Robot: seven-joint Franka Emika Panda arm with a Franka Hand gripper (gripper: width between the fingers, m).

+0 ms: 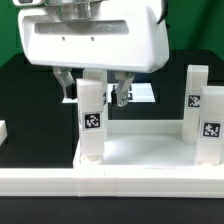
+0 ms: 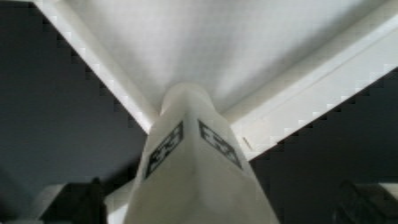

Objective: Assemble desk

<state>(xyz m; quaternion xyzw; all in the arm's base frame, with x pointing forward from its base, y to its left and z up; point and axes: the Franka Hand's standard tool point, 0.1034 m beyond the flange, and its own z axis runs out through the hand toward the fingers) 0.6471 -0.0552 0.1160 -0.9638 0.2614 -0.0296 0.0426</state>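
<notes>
- Exterior view is showing the white top (image 1: 140, 150) lying flat on the black desk (image 1: 25, 95), its raised rim running along its edges.
- Four white legs are standing upright in its corners, long axes vertical: near leg (image 1: 92, 120), far leg (image 1: 195, 100), two right legs (image 1: 211, 125); each is bearing a black-and-white tag.
- Gripper (image 1: 94, 96) is hanging over the near leg, jaws standing apart on either side of it, not clamping.
- Wrist view is looking down the near leg (image 2: 187, 160) into the top (image 2: 196, 45).

Smooth white plastic desk (image 1: 140, 155), matt black table (image 1: 30, 100)
</notes>
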